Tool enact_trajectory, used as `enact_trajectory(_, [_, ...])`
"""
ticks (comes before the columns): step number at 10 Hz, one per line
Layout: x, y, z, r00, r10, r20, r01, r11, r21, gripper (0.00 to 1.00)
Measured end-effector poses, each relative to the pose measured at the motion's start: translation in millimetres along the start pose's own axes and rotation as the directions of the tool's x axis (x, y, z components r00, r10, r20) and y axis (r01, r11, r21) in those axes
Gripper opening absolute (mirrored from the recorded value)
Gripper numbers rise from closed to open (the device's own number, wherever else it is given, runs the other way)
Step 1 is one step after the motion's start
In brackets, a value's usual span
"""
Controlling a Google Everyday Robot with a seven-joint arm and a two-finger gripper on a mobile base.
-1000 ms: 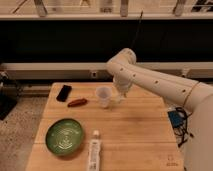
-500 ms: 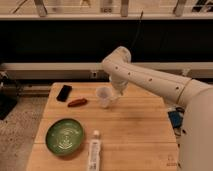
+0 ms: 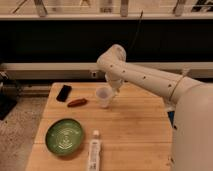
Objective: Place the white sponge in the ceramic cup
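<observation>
Right at the far middle of the surface (image 3: 137,127), the gripper (image 3: 114,93) hangs over the right rim of the ceramic cup (image 3: 103,97), seemingly touching it; whether it is clenched or released cannot be told, and the white sponge cannot be made out. Left of the cup lie a brown object (image 3: 77,102) and a black phone (image 3: 63,92). Nearer sit a green plate (image 3: 64,136) and a white tube (image 3: 94,153).

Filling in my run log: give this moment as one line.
gripper: at ceramic cup rim | white sponge: not visible | green plate, white tube: nearer camera, apart from gripper
</observation>
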Motion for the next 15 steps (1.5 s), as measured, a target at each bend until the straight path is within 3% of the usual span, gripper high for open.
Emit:
enact_trajectory(3, [-3,-24,-2,1.000,-0.014,-0.009,0.015,1.000,0.019,0.04])
enact_trajectory(15, [7,-32,0,0.999,-0.030,-0.022,0.031,0.998,0.047,0.04])
